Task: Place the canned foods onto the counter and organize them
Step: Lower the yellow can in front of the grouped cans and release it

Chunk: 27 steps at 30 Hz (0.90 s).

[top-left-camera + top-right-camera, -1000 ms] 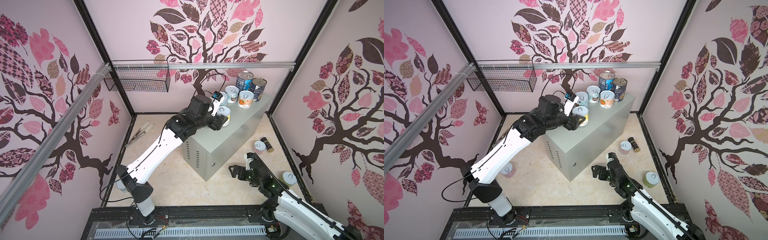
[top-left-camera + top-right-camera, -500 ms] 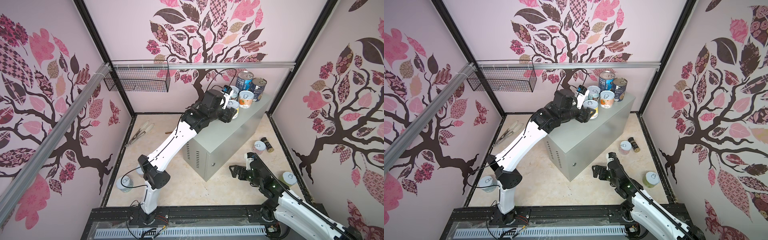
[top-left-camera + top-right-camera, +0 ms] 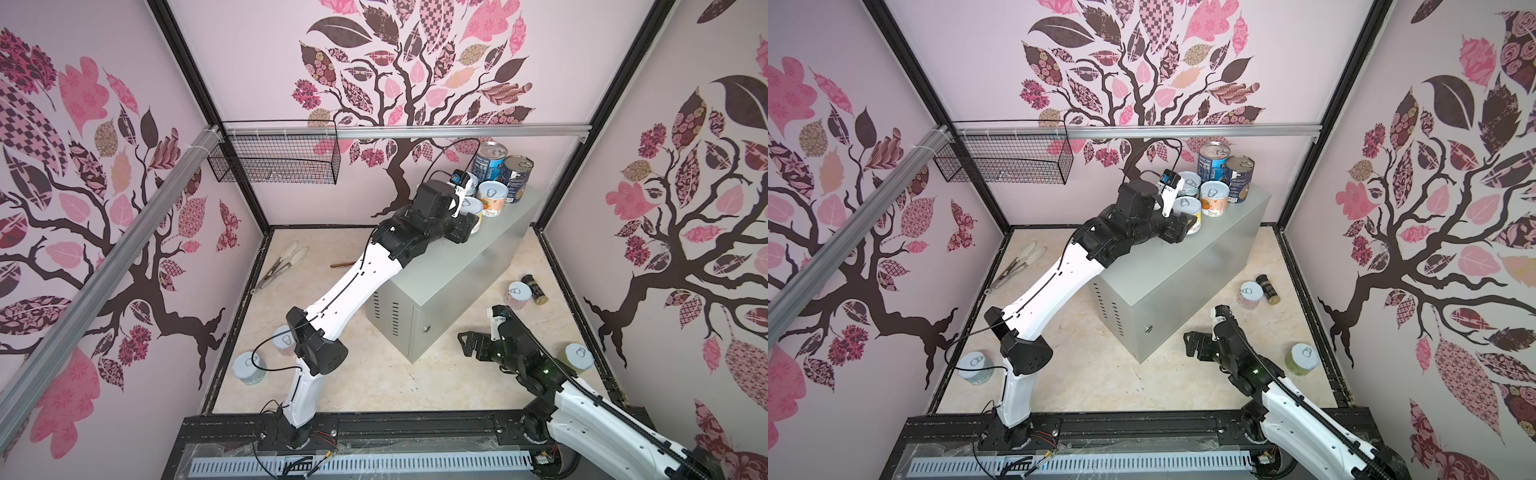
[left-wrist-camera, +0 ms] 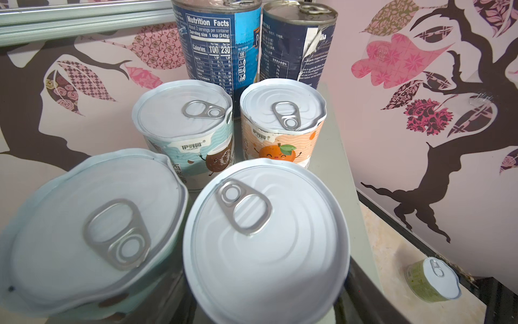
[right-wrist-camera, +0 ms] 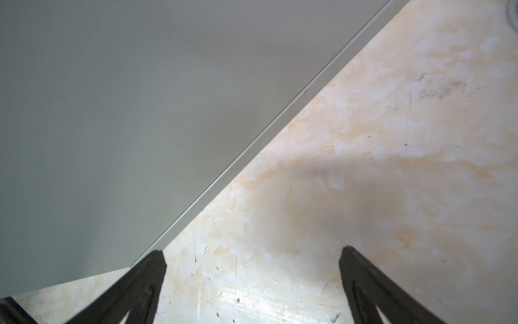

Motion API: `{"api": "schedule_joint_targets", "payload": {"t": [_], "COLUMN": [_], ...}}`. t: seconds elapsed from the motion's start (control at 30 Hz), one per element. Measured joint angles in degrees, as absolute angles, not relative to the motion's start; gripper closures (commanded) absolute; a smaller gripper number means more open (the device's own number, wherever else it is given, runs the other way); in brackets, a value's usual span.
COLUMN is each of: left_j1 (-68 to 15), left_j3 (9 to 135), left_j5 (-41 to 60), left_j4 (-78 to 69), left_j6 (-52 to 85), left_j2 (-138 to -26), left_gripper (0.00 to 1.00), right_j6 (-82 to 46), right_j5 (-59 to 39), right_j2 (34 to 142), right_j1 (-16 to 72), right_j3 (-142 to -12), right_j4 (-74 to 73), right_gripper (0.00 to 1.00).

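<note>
My left end effector (image 3: 468, 220) is over the far end of the worktop (image 3: 478, 266), clamped around the yellow-labelled can (image 3: 473, 208). In the left wrist view this can's lid fills the foreground, with dark finger edges just showing on either side of it. I cannot tell whether its base is down on the worktop.

Just beside it on the worktop stands the teal can (image 4: 92, 232), almost touching it. Beyond these two are the coconut can (image 4: 182, 131) and the orange-fruit can (image 4: 283, 123), side by side. Behind those, at the worktop's far edge, stand the tall blue can (image 4: 218, 42) with a nutrition panel and the tall dark can (image 4: 297, 42) with a torn label.

My right end effector (image 5: 252, 255) hangs low near the worktop's front corner. Its fingers (image 5: 145, 280) are spread apart with only bare floor between them, and it holds nothing.

Four cans are on the floor. The pink can (image 3: 518, 294) stands off the worktop's right side, just beside a small dark jar (image 3: 534, 289). The green can (image 3: 578, 358) is on that same side, nearer the front and beyond my right end effector. The pale blue can (image 3: 248, 368) and the pale pink can (image 3: 284, 345) stand well apart from the worktop on its left, near my left arm's elbow.
</note>
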<state>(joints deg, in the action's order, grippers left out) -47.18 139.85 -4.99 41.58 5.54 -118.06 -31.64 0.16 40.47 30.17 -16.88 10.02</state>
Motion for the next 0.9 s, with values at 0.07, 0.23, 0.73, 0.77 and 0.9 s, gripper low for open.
{"api": "schedule_joint_targets", "payload": {"t": [0.07,0.23,0.73,0.77,0.9], "left_j1": [-47.6,-48.3,-48.8,-48.8,-48.8], "left_j3": [140.4,141.0,141.0,141.0,141.0], "left_j5": [-6.0,-7.7,-8.1,-8.1,-8.5], "left_j4": [41.5,41.5,44.2,44.2,44.5], "left_j6": [5.0,4.0,4.3,4.3,4.3], "left_j2": [-118.5,-119.2,-121.2,-121.2,-120.4], "left_gripper": [0.32,0.23,0.02,0.02,0.02], "right_j6": [-31.6,-31.6,-31.9,-31.9,-32.1], "right_j5": [0.1,0.1,0.0,0.0,0.0], "right_j2": [40.5,40.4,38.2,38.1,38.7], "right_j1": [30.2,30.2,30.2,30.2,30.2], "right_j3": [-16.9,-16.9,-17.1,-17.5,-20.3], "right_j4": [10.0,10.0,10.9,11.3,12.3], "right_gripper": [0.00,0.00,0.00,0.00,0.00]}}
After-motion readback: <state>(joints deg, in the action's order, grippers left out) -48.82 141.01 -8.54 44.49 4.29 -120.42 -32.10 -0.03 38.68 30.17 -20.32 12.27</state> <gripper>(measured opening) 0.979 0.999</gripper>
